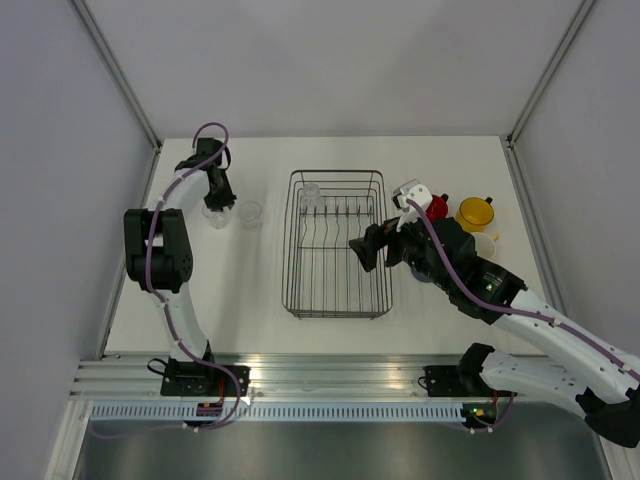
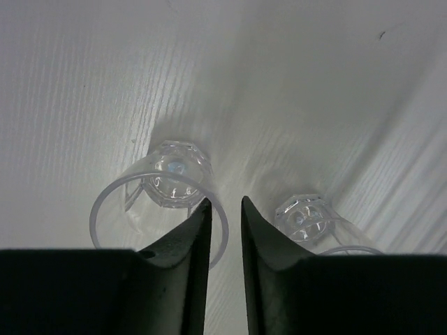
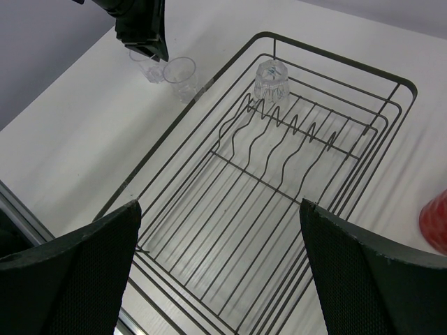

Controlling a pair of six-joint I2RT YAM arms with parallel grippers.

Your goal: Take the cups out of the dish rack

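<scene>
Right gripper (image 3: 220, 206) gaped over dark grey wire dish rack (image 3: 335, 57); left gripper (image 2: 225, 202) narrow, grip unclear. Figured I'd pinch sides of slick, fragile clear glass tumbler (image 3: 271, 77).

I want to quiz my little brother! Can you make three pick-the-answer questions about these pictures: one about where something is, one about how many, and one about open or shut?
1. Where is the glass in the dish rack?
A) far-left corner
B) near-right corner
C) middle

2. How many glasses stand on the table left of the rack?
A) one
B) two
C) four

3. How is the right gripper?
A) shut on a mug
B) open and empty
C) shut on a glass

Answers:
1 A, the top view shows it at the rack's far-left corner.
2 B, one stands under the left gripper, the other to its right.
3 B, its fingers spread wide above the rack.
</scene>
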